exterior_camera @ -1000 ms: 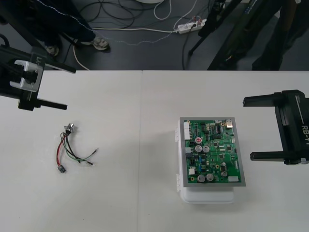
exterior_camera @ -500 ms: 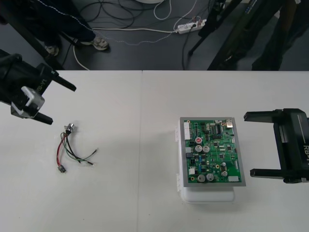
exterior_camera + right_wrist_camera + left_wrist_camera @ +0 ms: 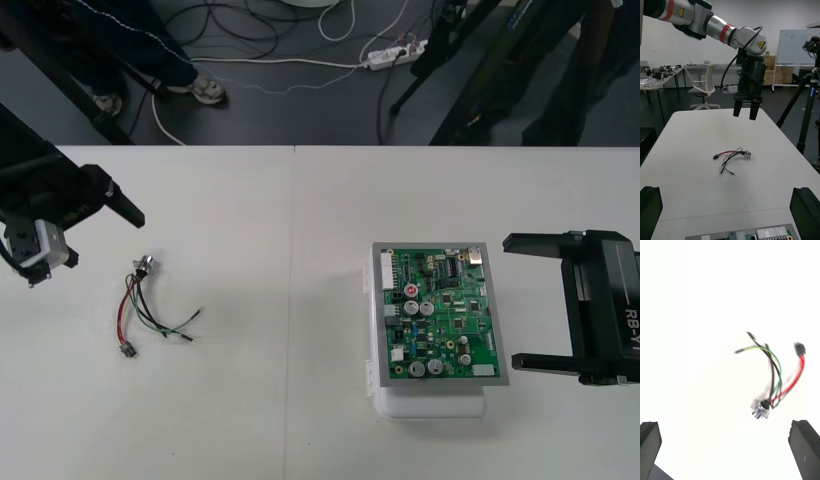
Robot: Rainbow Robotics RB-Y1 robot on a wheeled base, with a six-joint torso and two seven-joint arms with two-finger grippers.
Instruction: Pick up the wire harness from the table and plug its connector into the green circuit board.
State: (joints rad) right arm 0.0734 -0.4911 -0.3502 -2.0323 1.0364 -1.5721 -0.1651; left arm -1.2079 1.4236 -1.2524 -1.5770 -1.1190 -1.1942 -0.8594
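The wire harness (image 3: 143,302) lies loose on the table's left part, its metal socket (image 3: 145,265) toward the far edge and its black plug (image 3: 128,350) toward the near edge. My left gripper (image 3: 88,232) hangs open above the table, just left of and beyond the socket, touching nothing. In the right wrist view, the left gripper (image 3: 745,110) points down behind the harness (image 3: 732,155). The left wrist view has the harness (image 3: 775,378) ahead of the open fingers (image 3: 649,442). The green circuit board (image 3: 440,325) sits on its white base (image 3: 430,405). My right gripper (image 3: 510,300) stands open, right of the board.
A seam (image 3: 292,300) runs down the table between the harness and the board. The far table edge (image 3: 300,147) borders dark floor with cables. Bare table surrounds the harness on all sides.
My left arm has swung its gripper from level to pointing down at the table beside the harness. The right gripper has slid slightly toward the near edge.
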